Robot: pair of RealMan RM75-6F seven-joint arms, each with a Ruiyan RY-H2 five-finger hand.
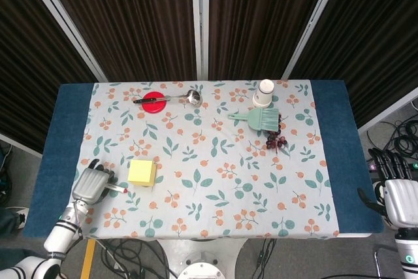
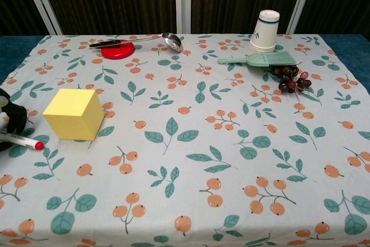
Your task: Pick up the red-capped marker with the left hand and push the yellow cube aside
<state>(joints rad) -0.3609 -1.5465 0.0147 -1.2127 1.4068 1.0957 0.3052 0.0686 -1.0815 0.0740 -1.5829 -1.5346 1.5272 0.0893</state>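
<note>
The yellow cube [image 1: 142, 172] [image 2: 74, 114] sits on the floral cloth near the front left. Just left of it, my left hand [image 1: 90, 184] [image 2: 11, 118] has its fingers curled over the red-capped marker [image 1: 118, 189] [image 2: 23, 140] and holds it low over the cloth. The marker's red cap points right, toward the cube, a short gap short of it. My right hand [image 1: 397, 193] hangs off the table's right edge with fingers apart and nothing in it. It does not show in the chest view.
At the back left, a ladle [image 1: 171, 98] lies across a red lid [image 1: 154, 104]. At the back right are a paper cup [image 1: 264, 92], a green brush [image 1: 257, 117] and dark grapes [image 1: 275, 140]. Blue table edge [image 1: 64, 135] borders the cloth.
</note>
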